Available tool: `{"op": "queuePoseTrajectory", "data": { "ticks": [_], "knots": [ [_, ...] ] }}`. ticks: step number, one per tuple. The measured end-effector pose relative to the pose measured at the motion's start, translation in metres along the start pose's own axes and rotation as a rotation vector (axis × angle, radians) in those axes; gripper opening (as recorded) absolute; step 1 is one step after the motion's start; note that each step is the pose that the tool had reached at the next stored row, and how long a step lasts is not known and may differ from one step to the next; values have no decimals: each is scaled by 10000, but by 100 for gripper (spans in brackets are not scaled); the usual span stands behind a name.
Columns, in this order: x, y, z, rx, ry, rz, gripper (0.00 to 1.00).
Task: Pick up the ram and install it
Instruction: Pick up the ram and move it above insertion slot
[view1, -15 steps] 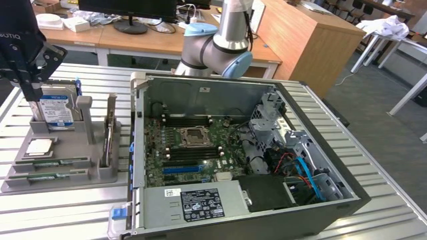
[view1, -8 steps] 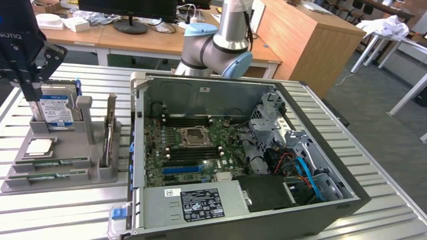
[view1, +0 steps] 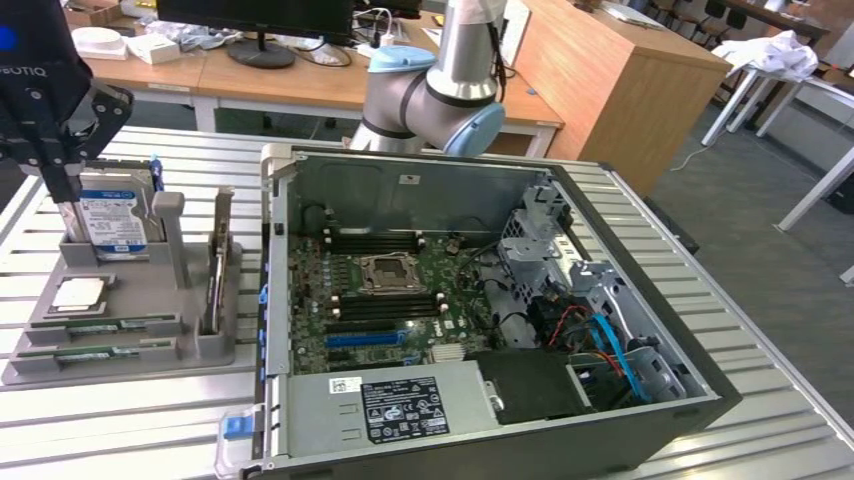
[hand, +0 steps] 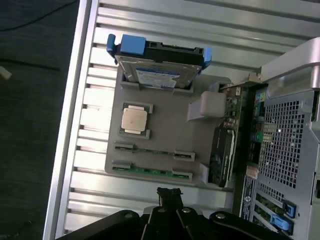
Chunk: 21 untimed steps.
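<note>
A grey holder tray (view1: 134, 365) (hand: 170, 125) sits on the slatted metal table (view1: 107, 430) beside an open computer case (view1: 400, 165) (hand: 290, 125), whose motherboard (view1: 387, 300) lies exposed inside. The tray carries a hard drive (view1: 114, 222) (hand: 157, 75) standing on edge in its end slot. Next to the drive is a square silver processor chip (view1: 80, 292) (hand: 134, 120) lying flat, then two green sticks side by side: the inner ram stick (view1: 100, 325) (hand: 152, 148) and the outer ram stick (view1: 94, 352) (hand: 150, 171), each seated in its own narrow cradle. A black expansion card (view1: 214, 270) (hand: 222, 155) stands upright along the tray's case side. The gripper (view1: 62, 205) (hand: 169, 191) hangs above the tray with its fingers pressed together, holding nothing and touching nothing. In the wrist view the fingertips line up just past the tray's edge, closest to the outer ram stick. The exterior view shows the gripper raised clear of the tray.
</note>
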<state>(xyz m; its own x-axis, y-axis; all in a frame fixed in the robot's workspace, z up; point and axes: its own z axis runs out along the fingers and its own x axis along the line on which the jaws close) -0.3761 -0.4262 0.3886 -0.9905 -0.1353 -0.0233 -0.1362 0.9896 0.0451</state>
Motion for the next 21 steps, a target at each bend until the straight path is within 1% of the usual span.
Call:
{"op": "queuePoseTrajectory", "data": {
  "ticks": [21],
  "knots": [
    [0, 0, 0, -80, 155, -3440, 10]
  ]
}}
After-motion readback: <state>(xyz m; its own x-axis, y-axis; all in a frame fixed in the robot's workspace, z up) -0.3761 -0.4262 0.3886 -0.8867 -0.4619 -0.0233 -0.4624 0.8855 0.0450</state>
